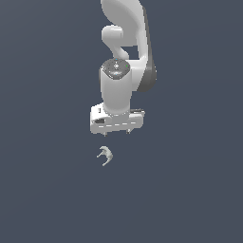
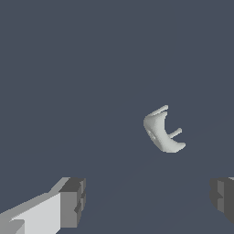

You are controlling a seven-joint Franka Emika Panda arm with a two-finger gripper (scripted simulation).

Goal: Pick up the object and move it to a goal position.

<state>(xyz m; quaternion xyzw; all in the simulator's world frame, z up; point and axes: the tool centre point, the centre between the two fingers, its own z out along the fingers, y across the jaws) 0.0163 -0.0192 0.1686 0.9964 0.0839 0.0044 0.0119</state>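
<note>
The small pale grey-white curved object (image 1: pixel 105 155), shaped like a hook with short prongs, lies alone on the flat dark blue-grey floor (image 1: pixel 47 190). The floor around the object is bare on every side, with wide room up to all edges of both views. The white robot arm (image 1: pixel 124 57) stands above the object, and its gripper (image 1: pixel 116 132) hangs near the object but apart from it, touching nothing. In the wrist view the two grey fingers (image 2: pixel 73 201) are spread wide, with nothing held between them, and the object (image 2: pixel 161 130) lies beyond them.
</note>
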